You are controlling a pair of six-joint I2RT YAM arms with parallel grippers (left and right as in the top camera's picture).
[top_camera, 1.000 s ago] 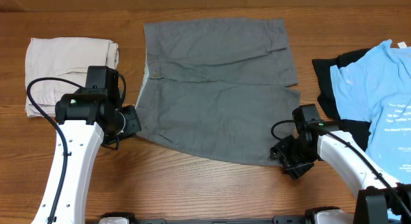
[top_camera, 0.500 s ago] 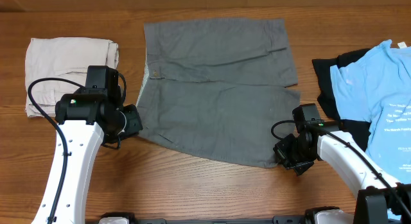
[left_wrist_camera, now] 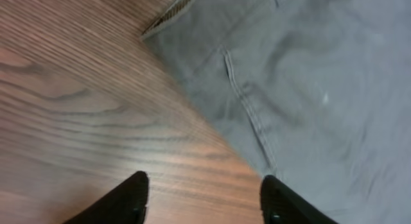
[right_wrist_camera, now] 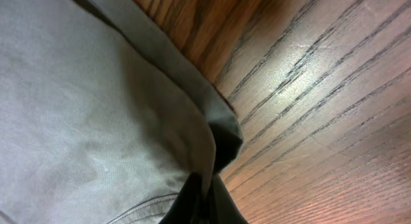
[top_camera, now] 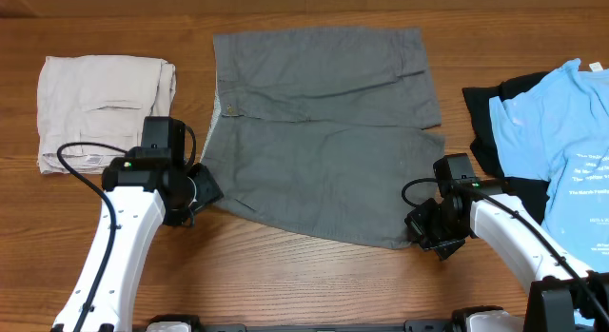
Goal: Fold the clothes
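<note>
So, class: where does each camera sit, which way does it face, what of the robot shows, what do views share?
Overhead: above the table, facing down on grey shorts, beige shorts; both arms show.
Left wrist: left arm, facing down at the shorts' edge; open left gripper shows.
Right wrist: right arm, close on the hem; right gripper pinches it.
All share the grey shorts.

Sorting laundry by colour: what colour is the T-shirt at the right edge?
Light blue T-shirt, white print; overhead view.

Prob a robot lab bench: cabled left arm (top_camera: pixel 114 256) & right arm (top_camera: pixel 516 233) at wood table (top_camera: pixel 304 275)
</note>
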